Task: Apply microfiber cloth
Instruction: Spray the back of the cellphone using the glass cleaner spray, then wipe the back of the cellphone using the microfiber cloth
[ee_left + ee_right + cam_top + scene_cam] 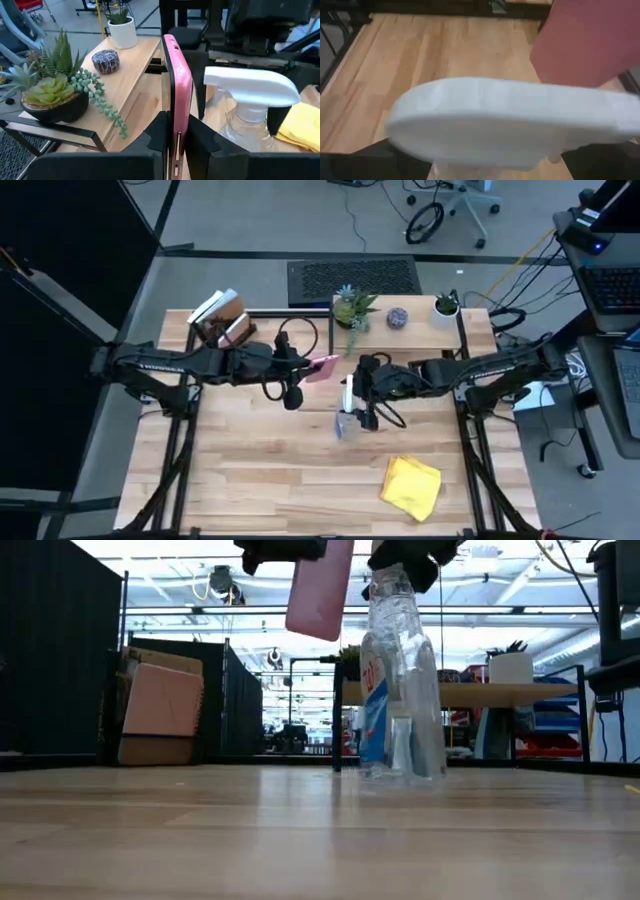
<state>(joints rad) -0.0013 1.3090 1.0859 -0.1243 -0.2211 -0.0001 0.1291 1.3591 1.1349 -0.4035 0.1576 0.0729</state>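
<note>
The microfiber cloth [411,486] lay flat on the desk [260,480], nearer my right gripper [362,408], which was closed around the spray bottle [347,418]; my left gripper [300,372] clamped the pink phone [322,368].

High view straight down on whole table; low view level at tabletop; wrist views close; all share spray bottle [402,680] and pink phone [177,95]

Wood table [260,470]: yellow microfiber cloth [411,486], spray bottle [400,690] on it.
</note>
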